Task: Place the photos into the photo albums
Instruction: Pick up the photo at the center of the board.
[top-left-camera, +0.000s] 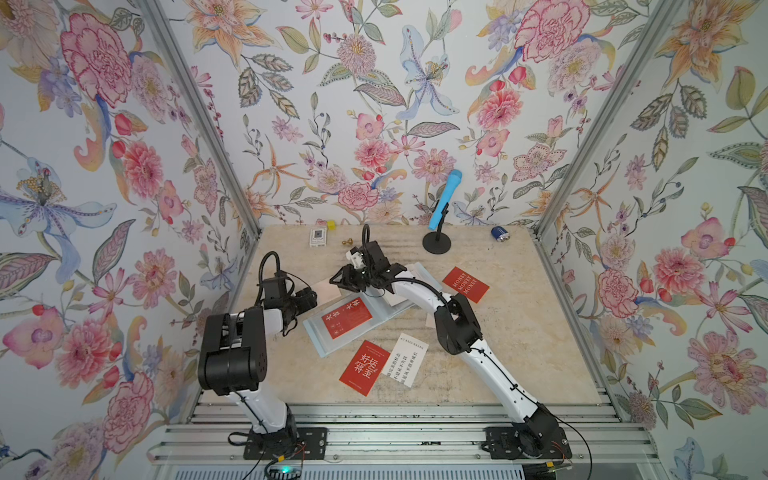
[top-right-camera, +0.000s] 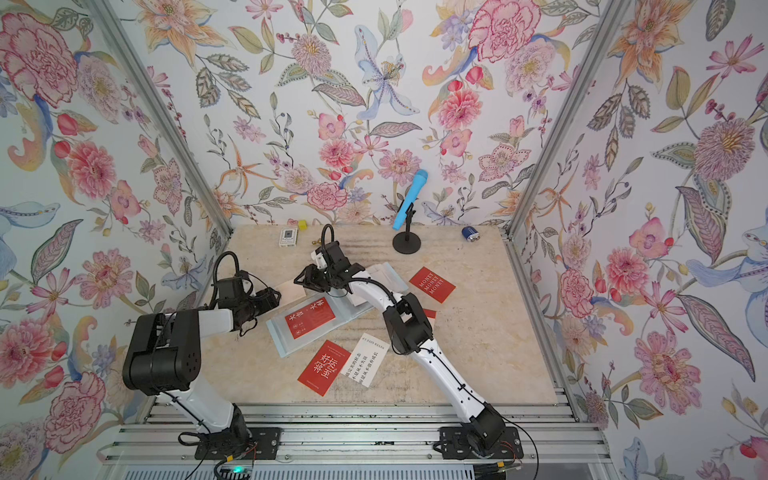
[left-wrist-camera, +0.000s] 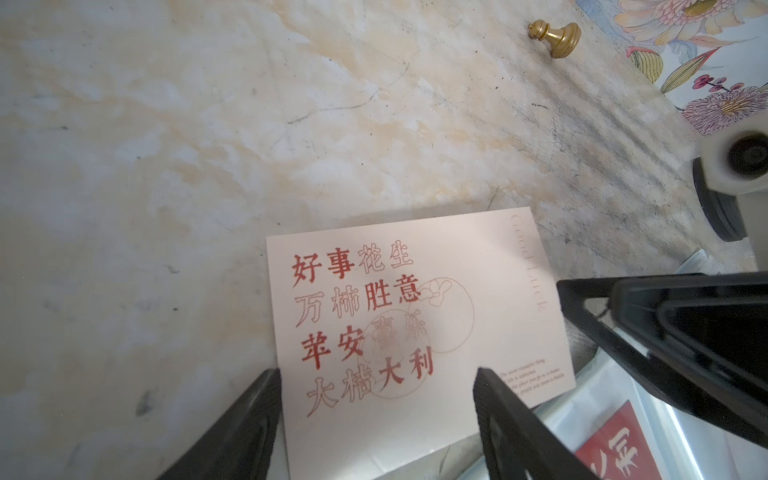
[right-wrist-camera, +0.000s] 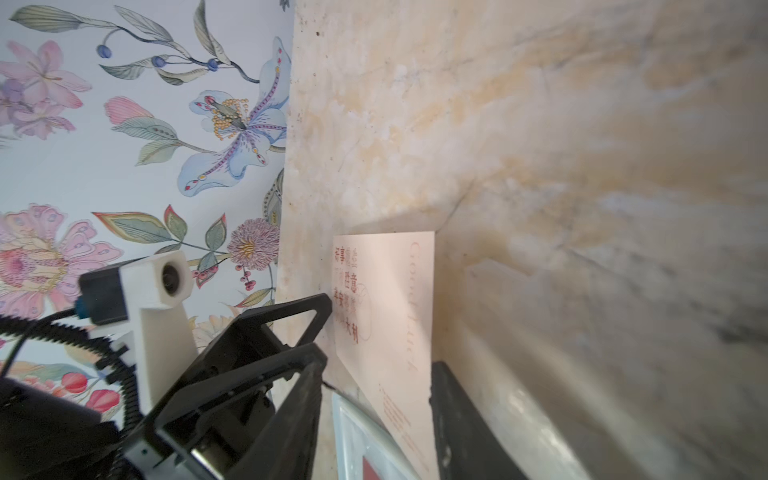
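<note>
reaching down, left hand (left-wrist-camera: 376, 370) released astride pink card (left-wrist-camera: 415, 316) (lying flat), right hand (top-left-camera: 337, 281) alongside, grip unclear

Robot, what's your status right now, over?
Left gripper open, straddling pale pink card. Right gripper at that card's edge, grip unclear. One red card lies on open album; right arm crosses it.

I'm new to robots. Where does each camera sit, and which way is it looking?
Both top views: high above the arms' bases, looking down on the marble table; left arm and right arm show.
Left wrist: on the left arm, looking down past the left gripper at a pale pink card.
Right wrist: on the right arm, looking low across the table; both own fingers and the left gripper show.
Shared: both wrist views show that card.
</note>
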